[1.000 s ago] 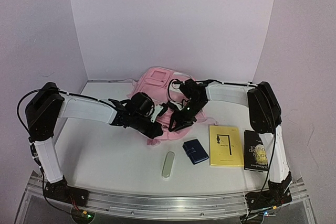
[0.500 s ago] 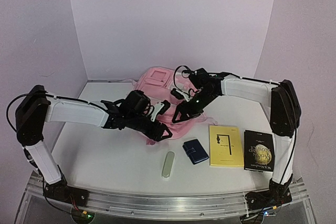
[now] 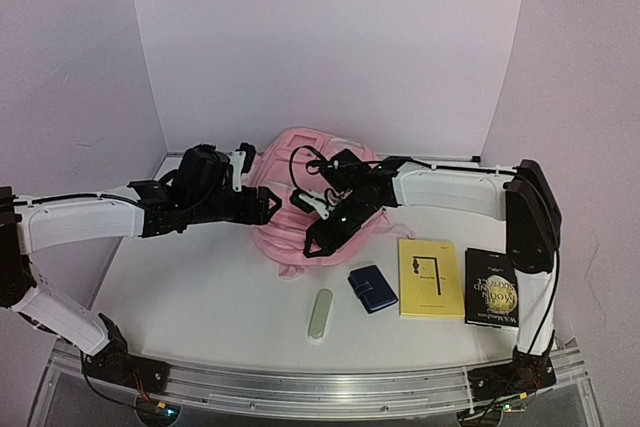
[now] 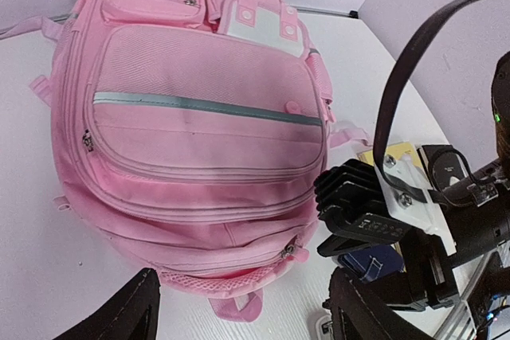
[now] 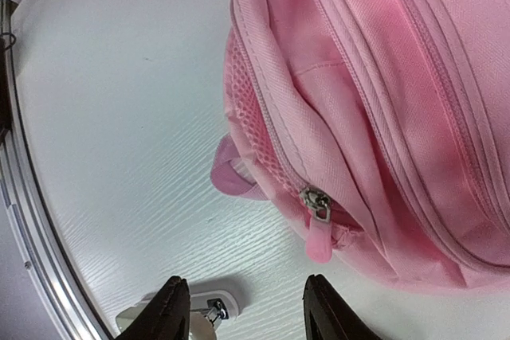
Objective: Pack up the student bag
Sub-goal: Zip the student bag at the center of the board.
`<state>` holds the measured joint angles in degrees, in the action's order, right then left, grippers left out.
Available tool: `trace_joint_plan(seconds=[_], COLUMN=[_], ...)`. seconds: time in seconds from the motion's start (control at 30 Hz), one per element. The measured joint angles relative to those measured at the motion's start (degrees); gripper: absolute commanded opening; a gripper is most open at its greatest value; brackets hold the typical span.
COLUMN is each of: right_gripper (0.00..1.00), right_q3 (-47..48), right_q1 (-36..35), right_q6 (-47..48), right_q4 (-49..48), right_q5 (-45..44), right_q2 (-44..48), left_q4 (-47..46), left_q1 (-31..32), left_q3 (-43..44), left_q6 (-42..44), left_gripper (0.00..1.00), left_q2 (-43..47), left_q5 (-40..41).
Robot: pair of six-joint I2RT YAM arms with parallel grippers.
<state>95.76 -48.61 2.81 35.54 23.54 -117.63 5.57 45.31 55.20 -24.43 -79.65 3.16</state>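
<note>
Top view: white table (image 3: pixel 200 287), lilac walls, pink bag (image 3: pixel 300 147) lying flat at back centre, left gripper (image 3: pixel 268 207) and right gripper (image 3: pixel 318 240) at its near end; left wrist: grey stripe (image 4: pixel 199 105) across front pocket, fingers (image 4: pixel 131 312) wide apart, empty; right wrist: fingers (image 5: pixel 171 312) apart, empty, zip pull (image 5: pixel 317 236) just ahead

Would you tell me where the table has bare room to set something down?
Bare: the white table left of the pink fabric backpack and the pale oblong case. Crowded: front right, with navy wallet, yellow book and black book.
</note>
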Motion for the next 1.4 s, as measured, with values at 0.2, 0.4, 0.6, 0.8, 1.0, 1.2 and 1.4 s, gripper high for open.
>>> trace_joint_plan(seconds=[0.2,0.4,0.6,0.8,1.0,1.2,1.4], right_gripper=[0.43,0.27,0.03,0.0,0.0,0.0,0.0], right_q3=[0.92,1.13,1.93,1.92,0.19,-0.39,-0.37], right_q1=[-0.27,-0.16,-0.07,-0.05,-0.06,0.24,1.64], right_q6=[-0.02,-0.01,-0.16,0.1,0.13,-0.17,-1.34], right_q4=[-2.44,-3.66,-4.45,-4.86,-5.14,-5.11,-4.87], right_q5=[-4.31,-5.93,-7.16,-7.97,-7.74,-6.59,-3.28], right_q2=[-3.53,-5.38,-6.31,-6.33,-4.74,-3.54,-3.54], left_q4=[2.0,1.92,1.95,1.96,1.56,-0.44,-3.88], left_q1=[-0.01,-0.28,-1.25,-4.61,-5.09,-4.89,-0.79], left_q3=[-1.89,-2.72,-3.73,-5.7,-7.81,-14.72,-14.64], left_q6=[-2.25,-2.9,-2.67,-1.11,11.24,27.99,40.25], left_gripper=[0.73,0.73,0.73,0.73,0.66,0.62,0.56], left_q2=[1.32,2.53,2.54,2.98,4.16,8.19,3.79], left_q5=[3.4,5.12,5.41,5.02,0.24,-6.21,-5.64])
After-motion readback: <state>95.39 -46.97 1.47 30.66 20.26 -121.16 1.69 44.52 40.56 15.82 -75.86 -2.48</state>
